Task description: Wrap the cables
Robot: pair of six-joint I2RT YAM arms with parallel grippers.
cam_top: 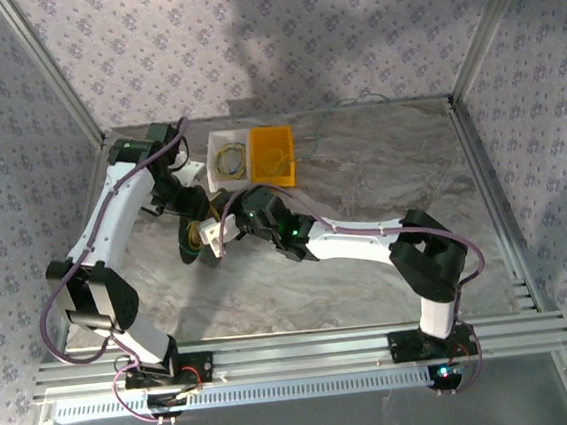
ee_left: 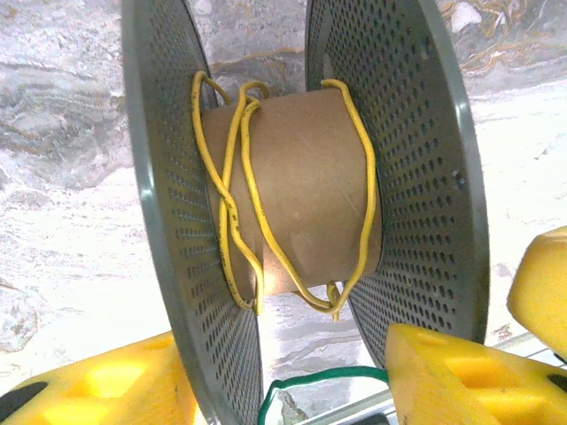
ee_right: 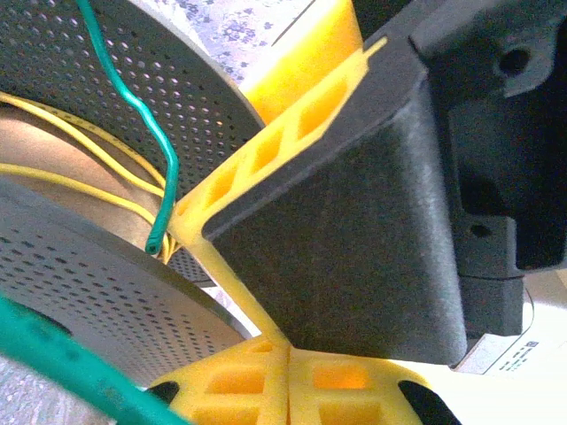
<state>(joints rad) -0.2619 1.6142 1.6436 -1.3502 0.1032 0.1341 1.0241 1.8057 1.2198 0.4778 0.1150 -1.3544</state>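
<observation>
Seeing yellow cable [ee_left: 232,212] looped on the spool [ee_left: 177,221], green cable [ee_right: 53,350] not yet wound; right gripper [ee_right: 288,354] pressed together, left gripper [ee_left: 279,354] I cannot tell.

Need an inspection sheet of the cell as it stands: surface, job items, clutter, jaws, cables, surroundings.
Surface: marbled table, flat.
Job's things: yellow cable looped loosely round the cardboard core of the spool; green cable passes a flange, one end near the core.
Clutter: white tray holding a yellowish loop; orange tray beside it, contents unclear.
Grippers: left gripper jaws apart astride the spool, grip unclear; right gripper jaws shut, tips meeting by the spool.
Cables: purple cords in slack loops at both sides.
Surroundings: patterned walls, metal frame posts, rail at the near edge.
</observation>
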